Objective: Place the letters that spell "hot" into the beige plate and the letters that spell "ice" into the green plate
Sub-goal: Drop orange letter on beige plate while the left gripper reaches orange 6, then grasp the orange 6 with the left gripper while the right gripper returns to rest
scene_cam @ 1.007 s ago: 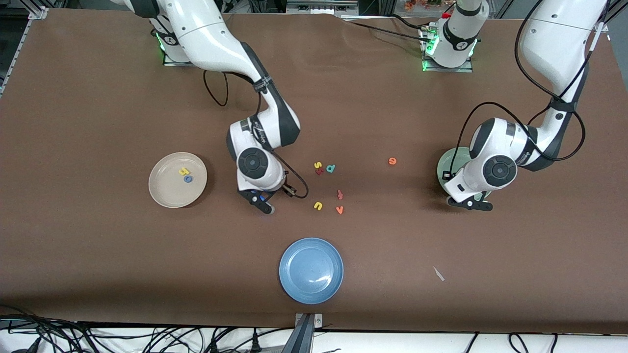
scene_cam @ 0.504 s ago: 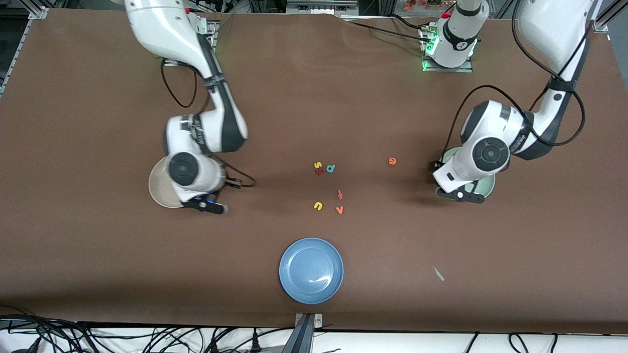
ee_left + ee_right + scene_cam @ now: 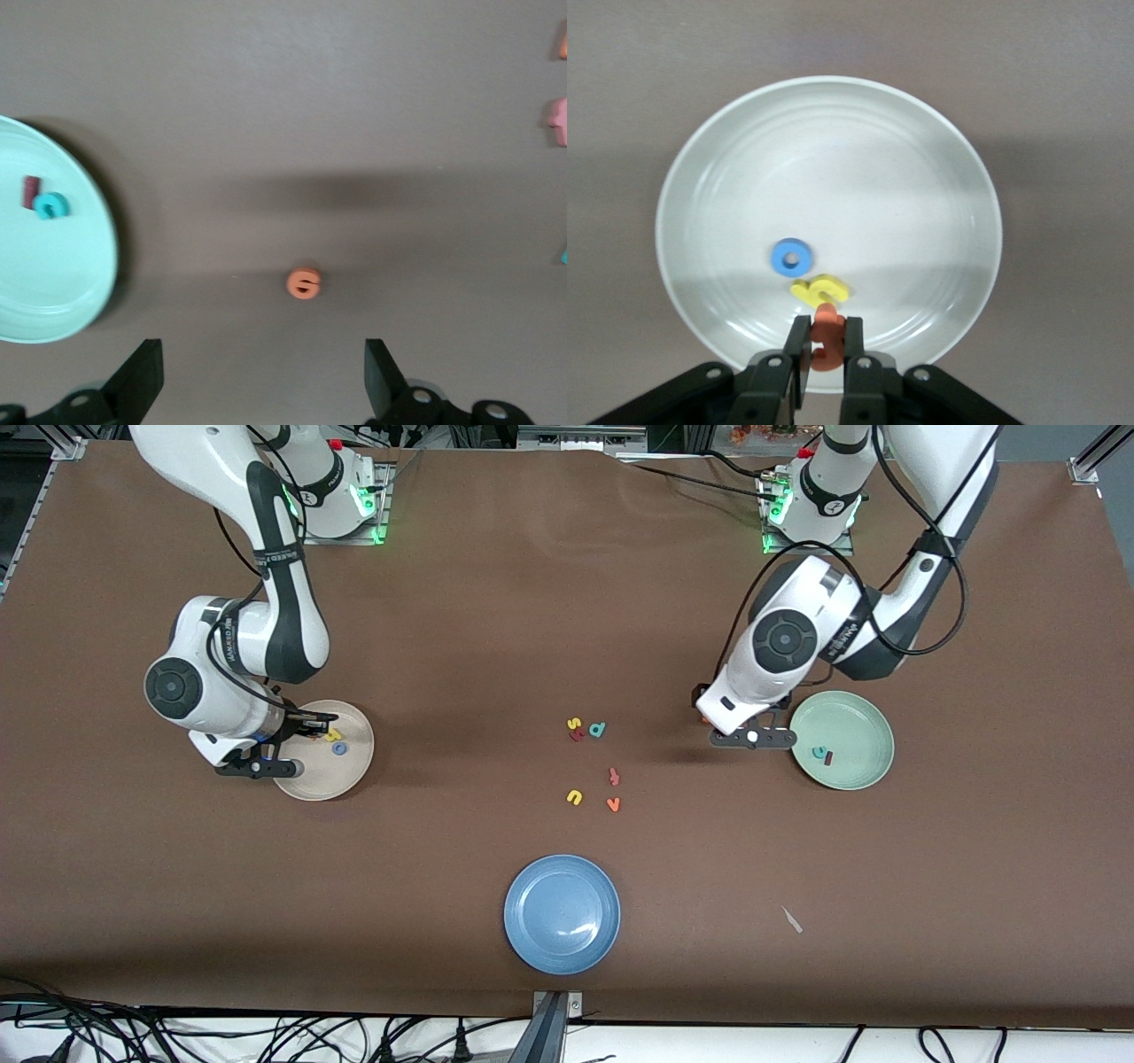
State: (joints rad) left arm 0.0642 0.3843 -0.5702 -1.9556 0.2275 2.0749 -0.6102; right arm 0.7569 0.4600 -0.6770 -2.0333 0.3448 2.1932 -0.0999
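Nearest the front camera, a blue plate [image 3: 562, 913] lies on the brown worktop [image 3: 177, 886]. Over the beige plate [image 3: 354, 766], holding yellow h [image 3: 819, 289] and blue o [image 3: 790, 258], the orange t [image 3: 827, 336] is pinched by the right pincer [image 3: 824, 354]. The left pincer [image 3: 261, 372] is spread over the orange e [image 3: 304, 282], beside the green plate [image 3: 873, 722] holding teal c [image 3: 820, 753] and dark red i [image 3: 828, 759].

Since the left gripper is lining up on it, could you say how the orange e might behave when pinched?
The orange e looks small and foam-like, so probably light and slightly squashy. Lying flat on the table, it seems unlikely to roll, though it may skid if the open left gripper nudges it.
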